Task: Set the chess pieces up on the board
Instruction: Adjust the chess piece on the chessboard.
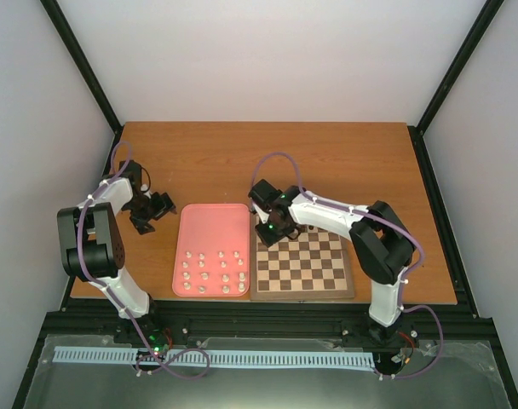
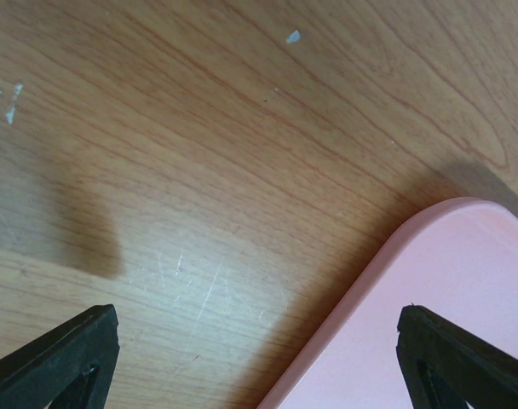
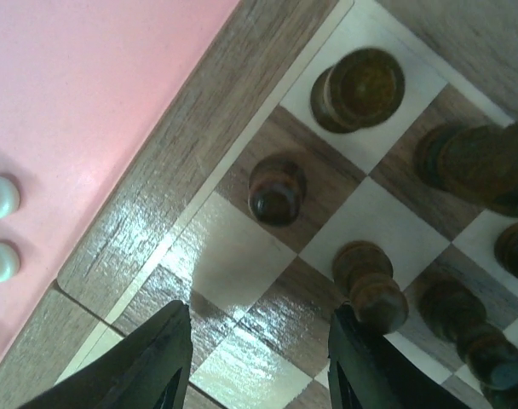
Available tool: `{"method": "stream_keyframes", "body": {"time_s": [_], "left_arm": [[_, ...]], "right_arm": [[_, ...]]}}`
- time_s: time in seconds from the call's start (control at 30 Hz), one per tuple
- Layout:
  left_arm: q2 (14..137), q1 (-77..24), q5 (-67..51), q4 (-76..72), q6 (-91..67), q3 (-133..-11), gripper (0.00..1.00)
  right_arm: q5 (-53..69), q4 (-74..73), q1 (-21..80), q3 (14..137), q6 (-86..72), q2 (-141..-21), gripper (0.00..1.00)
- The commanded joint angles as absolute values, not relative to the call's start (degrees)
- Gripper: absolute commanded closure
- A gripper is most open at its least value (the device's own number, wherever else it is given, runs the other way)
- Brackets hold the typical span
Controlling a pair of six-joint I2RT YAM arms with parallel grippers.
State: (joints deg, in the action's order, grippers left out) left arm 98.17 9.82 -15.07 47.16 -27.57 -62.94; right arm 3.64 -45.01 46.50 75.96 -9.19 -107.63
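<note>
R tool (image 3: 259, 345) is hovering low over the board's (image 3: 157, 196) far-left corner, jaws standing partly apart w/ nothing btwn them. Dark pieces (image 3: 277, 189) are standing upright on squares just past its tips (one per square where visible). White pieces (image 1: 203, 255) are sitting in rows on the pink tray (image 1: 212, 223), just left of the board. L tool (image 2: 255, 341) is hanging wide open, empty, over the surface (image 2: 199, 128) at the tray's far-left corner.

dark chess pieces (image 3: 278, 189) crowd the far corner of the board (image 3: 229, 94); its nearer squares lie free.
</note>
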Motion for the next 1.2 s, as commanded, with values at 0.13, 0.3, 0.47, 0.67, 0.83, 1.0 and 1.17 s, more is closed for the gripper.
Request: {"method": "stream_keyframes", "body": {"time_s": [0.13,0.3,0.47,0.67,0.83,1.0,1.17], "left_arm": [[98.9,9.6,-14.6,47.9,-26.4,-65.3,0.0],[99.0,9.6,-14.5,47.9,-26.4,-65.3,0.0],[99.1,9.6,-14.6,48.0,-26.4,-65.3,0.0],[98.7,9.6,-14.6,48.2,-26.3,-65.4,0.0],[98.4,9.6,-14.6,48.4,-26.2,-65.2,0.0],[97.9,9.6,-14.6,48.6,-26.1,-65.4,0.0],[97.5,9.5,-14.4,49.0,-25.9,-66.0,0.0]], "right_arm": [[2.2,-43.9,45.3,79.1,-8.0,-109.7,0.56],[2.5,-43.9,45.3,79.4,-7.7,-110.0,0.56],[5.0,-44.2,45.3,78.2,-7.5,-108.1,0.56],[9.5,-48.3,45.4,77.1,-6.1,-102.0,0.56],[6.5,-52.5,44.9,78.6,-7.0,-94.0,0.52],[4.1,-55.0,41.0,82.1,-10.1,-91.7,0.5],[1.3,-55.0,36.4,82.7,-11.5,-91.3,0.41]]}}
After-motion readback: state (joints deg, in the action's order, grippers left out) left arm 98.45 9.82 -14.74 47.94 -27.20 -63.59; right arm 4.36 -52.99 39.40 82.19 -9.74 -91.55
